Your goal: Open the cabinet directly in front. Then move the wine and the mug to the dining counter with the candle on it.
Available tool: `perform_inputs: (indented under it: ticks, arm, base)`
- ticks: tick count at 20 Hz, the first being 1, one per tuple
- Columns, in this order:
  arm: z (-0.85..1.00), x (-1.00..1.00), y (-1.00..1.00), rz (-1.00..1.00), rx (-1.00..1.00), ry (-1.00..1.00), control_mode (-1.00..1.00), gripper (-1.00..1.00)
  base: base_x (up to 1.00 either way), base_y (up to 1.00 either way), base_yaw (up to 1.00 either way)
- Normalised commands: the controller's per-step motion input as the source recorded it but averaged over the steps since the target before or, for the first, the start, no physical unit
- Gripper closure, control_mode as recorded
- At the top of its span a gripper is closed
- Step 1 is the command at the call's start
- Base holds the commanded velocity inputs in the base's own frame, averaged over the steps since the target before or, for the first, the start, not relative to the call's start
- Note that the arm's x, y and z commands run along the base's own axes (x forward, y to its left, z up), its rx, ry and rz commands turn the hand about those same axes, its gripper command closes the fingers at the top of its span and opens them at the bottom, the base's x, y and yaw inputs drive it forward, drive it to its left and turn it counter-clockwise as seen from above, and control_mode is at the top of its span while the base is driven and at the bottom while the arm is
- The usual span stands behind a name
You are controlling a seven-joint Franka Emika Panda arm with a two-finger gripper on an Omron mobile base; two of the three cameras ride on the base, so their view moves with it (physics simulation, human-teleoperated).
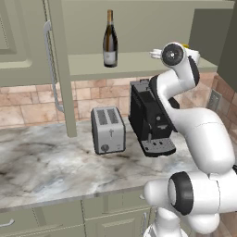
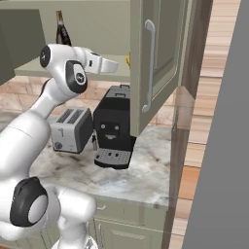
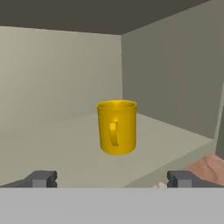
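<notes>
So the cabinet [image 1: 139, 28] in front of me is open, both sage-green doors swung out: the left door [image 1: 58, 65] with its long silver bar handle [image 1: 50, 65] sits edge-on in the left base view, and the right door [image 2: 155, 63] hangs wide open in the right base view

My hand [image 3: 112, 179] is up at shelf height, spread wide and not holding anything. In the hand view the two dark fingertips [image 3: 41, 178] sit far apart at the bottom, with the mug [image 3: 117, 127] straight ahead between them but further in, not touching either one. It's a yellow-orange mug standing upright on the cabinet shelf [image 3: 57, 148], handle facing me, close to the right inner wall of the cabinet. From the right base view I can just catch a sliver of yellow [image 2: 128, 59] past the end of my wrist, tucked behind the door edge

The wine [image 1: 109, 40] is on the same shelf, upright, dark bottle with a pale label and golden neck. It's off to the left of my arm and well apart from the mug

Down below on the marble bench [image 1: 46, 162] there's a silver toaster [image 1: 108, 129] and a black coffee machine [image 1: 148, 118] just beside it, both against the brick-tile wall. My arm rises in front of the coffee machine and covers part of it in the left base view
</notes>
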Motion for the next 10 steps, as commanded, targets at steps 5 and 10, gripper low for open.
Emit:
perform_inputs:
  ticks: [5, 10]
  arm:
    - [-0.20, 0.29, -0.09, 0.00, -0.05, 0.06, -1.00, -1.00]
    - [-0.06, 0.25, -0.15, 0.00, -0.01, 0.03, -1.00, -1.00]
  base:
    - [0.00, 0.00, 0.00]
    - [0.00, 0.00, 0.00]
